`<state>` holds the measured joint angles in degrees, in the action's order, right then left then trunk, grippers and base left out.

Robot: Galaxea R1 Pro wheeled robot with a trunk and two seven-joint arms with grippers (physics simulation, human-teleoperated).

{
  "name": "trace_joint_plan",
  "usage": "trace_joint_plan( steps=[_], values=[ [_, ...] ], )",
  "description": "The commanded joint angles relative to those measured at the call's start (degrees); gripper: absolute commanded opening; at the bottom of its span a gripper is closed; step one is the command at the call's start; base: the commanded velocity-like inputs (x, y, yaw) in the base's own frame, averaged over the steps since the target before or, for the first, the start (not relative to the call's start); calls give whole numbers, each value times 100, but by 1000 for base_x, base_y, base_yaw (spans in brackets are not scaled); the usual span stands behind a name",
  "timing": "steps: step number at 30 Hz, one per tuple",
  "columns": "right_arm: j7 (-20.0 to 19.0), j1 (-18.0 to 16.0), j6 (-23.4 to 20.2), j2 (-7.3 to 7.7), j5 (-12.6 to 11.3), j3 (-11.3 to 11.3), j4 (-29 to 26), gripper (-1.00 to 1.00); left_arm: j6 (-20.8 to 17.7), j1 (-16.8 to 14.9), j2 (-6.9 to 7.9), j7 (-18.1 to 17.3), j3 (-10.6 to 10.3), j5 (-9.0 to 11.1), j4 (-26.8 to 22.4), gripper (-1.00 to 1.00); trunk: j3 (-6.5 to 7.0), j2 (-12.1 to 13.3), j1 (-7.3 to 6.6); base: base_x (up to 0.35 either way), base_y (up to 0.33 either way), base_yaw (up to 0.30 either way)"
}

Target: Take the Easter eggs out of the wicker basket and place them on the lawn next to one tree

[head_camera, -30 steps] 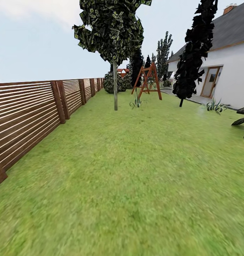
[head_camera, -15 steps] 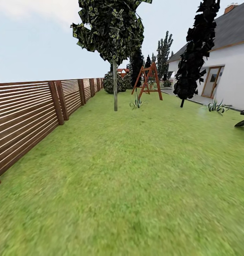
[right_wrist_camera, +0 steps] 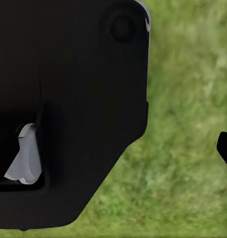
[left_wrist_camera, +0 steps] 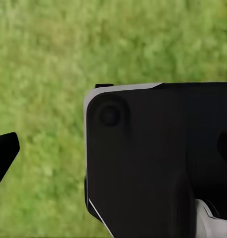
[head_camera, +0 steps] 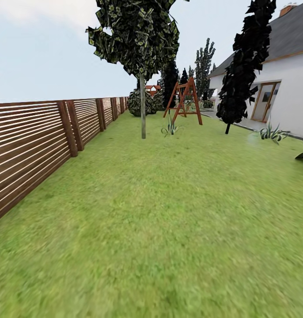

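The robot is out on the lawn (head_camera: 169,212), a big patch of green grass in the garden. A brown fence (head_camera: 32,145) runs along one side, and a white house (head_camera: 284,92) stands on the other. Ahead is the tree (head_camera: 142,106) with a thin, pale trunk and a dark, leafy top. Close to it grows a small spiky plant (head_camera: 170,128), and farther back stands a red wooden swing frame (head_camera: 183,100). A tall, dark tree (head_camera: 244,62) rises near the house. No basket and no eggs can be seen, so I cannot say where they are. The wrist views look down on grass past big black robot parts. A black tip (left_wrist_camera: 5,154) pokes in at the edge of the left wrist view, and another black tip (right_wrist_camera: 225,148) at the edge of the right wrist view. Both hands look open, and neither holds an egg. What could go wrong? The robot could wander far from the basket and waste time looking for it. It could roll too close to the fence and bump it. It could also mix up the trees and leave eggs by different ones.
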<state>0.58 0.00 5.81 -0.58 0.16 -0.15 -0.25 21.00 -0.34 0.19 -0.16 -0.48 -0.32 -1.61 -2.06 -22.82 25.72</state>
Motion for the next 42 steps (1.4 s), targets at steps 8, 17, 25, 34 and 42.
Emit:
trace_joint_plan(
  steps=[8, 17, 25, 34, 42],
  values=[
    [6, 0, 16, 0, 1, -2, -5, 100, 19, -4, -1, -2, -4, -3, 3, 100, -11, -10, 6, 308, 0, 0],
    [5, 0, 16, -1, 1, -2, -3, 100, 19, -3, 1, -2, -4, -3, 3, 100, -11, -10, 6, 308, 0, 0],
    [4, 0, 16, -4, 1, -2, -3, 100, 19, -4, 2, -2, -4, -3, 3, 100, -11, -10, 6, 307, 0, 0],
    [10, 0, 16, -3, 1, -2, -4, 100, 25, -4, 7, -2, -4, -3, 3, 100, -11, -10, 6, 305, 0, 0],
    [5, 0, 16, -3, 1, -2, -4, 100, 27, -2, 6, -2, -4, -3, 3, 100, -11, -10, 6, 304, 0, 0]
  ],
)
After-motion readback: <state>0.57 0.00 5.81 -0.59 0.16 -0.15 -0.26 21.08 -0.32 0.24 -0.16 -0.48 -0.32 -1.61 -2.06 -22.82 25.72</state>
